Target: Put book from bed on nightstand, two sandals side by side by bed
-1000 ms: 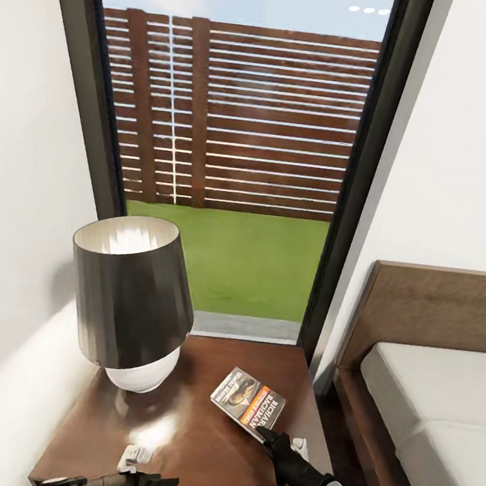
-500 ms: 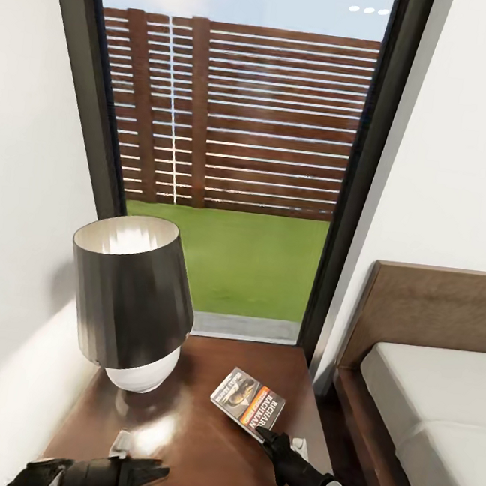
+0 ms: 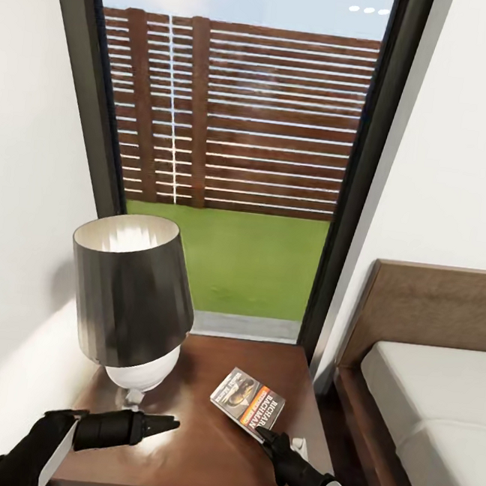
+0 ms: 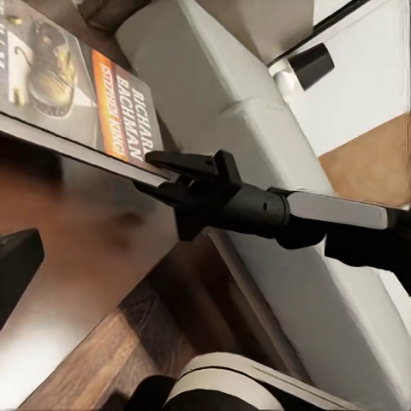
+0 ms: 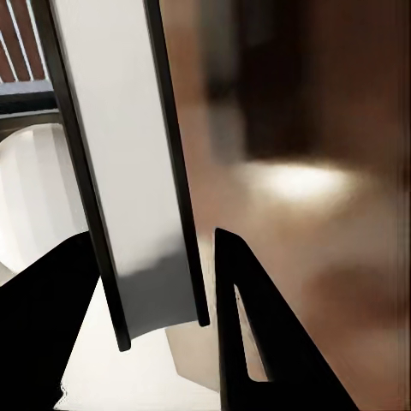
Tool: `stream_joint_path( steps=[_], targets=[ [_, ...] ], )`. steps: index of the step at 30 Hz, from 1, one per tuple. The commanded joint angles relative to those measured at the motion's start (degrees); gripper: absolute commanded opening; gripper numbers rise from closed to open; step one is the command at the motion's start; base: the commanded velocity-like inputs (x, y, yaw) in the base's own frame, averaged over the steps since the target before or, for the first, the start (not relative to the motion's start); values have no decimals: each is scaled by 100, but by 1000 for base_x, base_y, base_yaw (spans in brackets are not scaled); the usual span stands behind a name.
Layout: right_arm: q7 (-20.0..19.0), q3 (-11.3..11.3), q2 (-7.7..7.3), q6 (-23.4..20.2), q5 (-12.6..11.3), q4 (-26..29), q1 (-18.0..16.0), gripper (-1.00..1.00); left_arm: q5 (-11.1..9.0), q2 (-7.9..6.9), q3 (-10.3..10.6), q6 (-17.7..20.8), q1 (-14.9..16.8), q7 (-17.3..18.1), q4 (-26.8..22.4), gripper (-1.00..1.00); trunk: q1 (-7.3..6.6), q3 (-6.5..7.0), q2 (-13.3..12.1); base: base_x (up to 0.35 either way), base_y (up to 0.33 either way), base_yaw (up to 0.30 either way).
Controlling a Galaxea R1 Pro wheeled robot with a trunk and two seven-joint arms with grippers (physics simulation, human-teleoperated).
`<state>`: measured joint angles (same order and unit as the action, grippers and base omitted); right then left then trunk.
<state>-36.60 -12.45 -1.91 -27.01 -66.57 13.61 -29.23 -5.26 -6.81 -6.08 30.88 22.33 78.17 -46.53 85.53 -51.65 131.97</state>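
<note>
Dark-grey book (image 3: 248,406): hardcover with an orange-and-white title band, over the right part of the nightstand top, cover up, near corner at the right gripper; in the left wrist view the near edge looks slightly raised off the wood, cannot tell if the far edge touches.
Right gripper (image 3: 266,436): at the near right of the nightstand, fingers clenched on the book's near corner, one finger on each face of the book in the right wrist view (image 5: 145,291).
Left gripper (image 3: 164,421): over the near left of the nightstand, pointing right toward the book, well apart from it; grasping nothing, cannot tell how wide its fingers stand.
Nightstand (image 3: 197,449): glossy dark-brown wood, between the white wall at left and the bed at right.
Lamp (image 3: 129,298): black shade, white base, on the far left of the nightstand, just beyond the left gripper.
Bed (image 3: 434,416): off-white mattress, brown headboard, right of the nightstand.
Window (image 3: 235,144): tall, dark frame, behind the nightstand; slatted wooden fence and grass outside.
</note>
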Motion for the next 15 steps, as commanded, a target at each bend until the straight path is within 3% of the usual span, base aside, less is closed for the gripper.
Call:
stream_joint_path(
  steps=[1, 10, 15],
  targets=[
    [-5, -31, -3, -32, -67, 1, -4, -100, -9, 17, 0, 63, 5, 15, -16, 100, 21, -24, 44, 0, 0, 0],
    [-5, -31, -5, -32, -67, 1, -4, -100, 7, 42, 2, 59, 9, -1, -40, 100, 21, -24, 44, 0, 0, 0],
    [-5, -32, -6, -32, -67, 1, -4, -100, 7, 47, 2, 58, 9, -9, -36, 100, 131, -114, 244, 0, 0, 0]
  ],
)
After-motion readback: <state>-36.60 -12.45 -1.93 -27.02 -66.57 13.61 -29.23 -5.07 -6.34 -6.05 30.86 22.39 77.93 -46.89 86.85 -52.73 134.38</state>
